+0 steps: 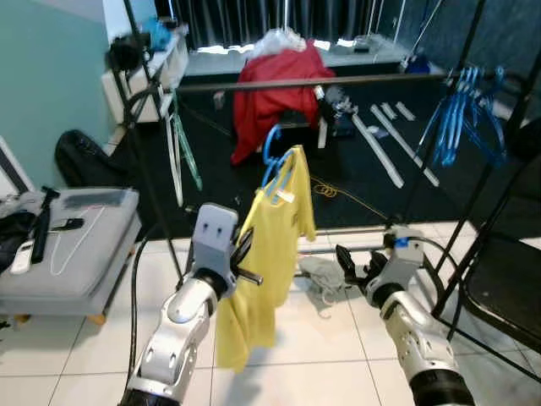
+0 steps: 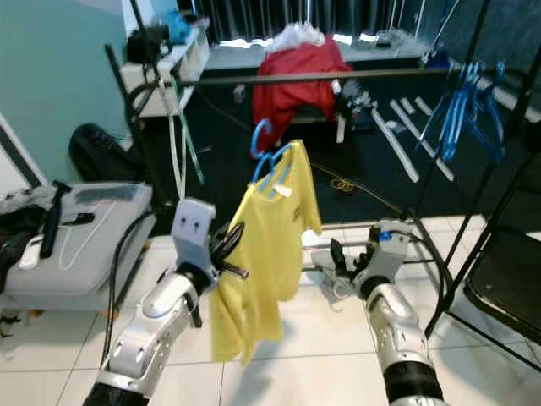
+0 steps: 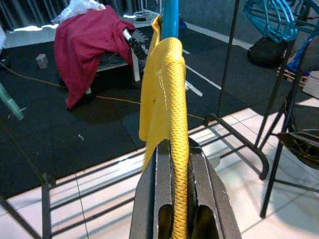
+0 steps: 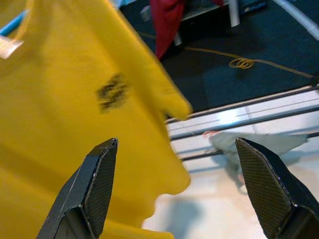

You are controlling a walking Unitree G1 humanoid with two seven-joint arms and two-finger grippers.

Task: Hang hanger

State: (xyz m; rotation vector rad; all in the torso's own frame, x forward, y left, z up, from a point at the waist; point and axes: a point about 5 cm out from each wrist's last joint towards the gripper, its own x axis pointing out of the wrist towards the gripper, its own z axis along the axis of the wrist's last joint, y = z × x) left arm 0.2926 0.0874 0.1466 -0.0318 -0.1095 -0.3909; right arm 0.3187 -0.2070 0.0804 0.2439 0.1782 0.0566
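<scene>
The left pincer (image 1: 243, 254), clamped on a yellow shirt (image 1: 269, 262) draped on a blue hanger (image 1: 275, 161), should lift its hook squarely over the dark rail (image 1: 321, 82) above, while the right pincer (image 1: 355, 269) waits nearby, fingers apart.

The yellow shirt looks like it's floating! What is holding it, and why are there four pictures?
A robot with two silver arms is holding it. Two pictures come from cameras on its head, like eyes looking down. The other two come from small cameras on its wrists. The left gripper has its jaws shut on the yellow shirt, which hangs on a blue hanger. The right gripper waits beside the shirt with its jaws open. Behind is a dark clothes rail where the hanger could go, with more blue hangers on it. A white cloth lies on the tiled floor.
</scene>
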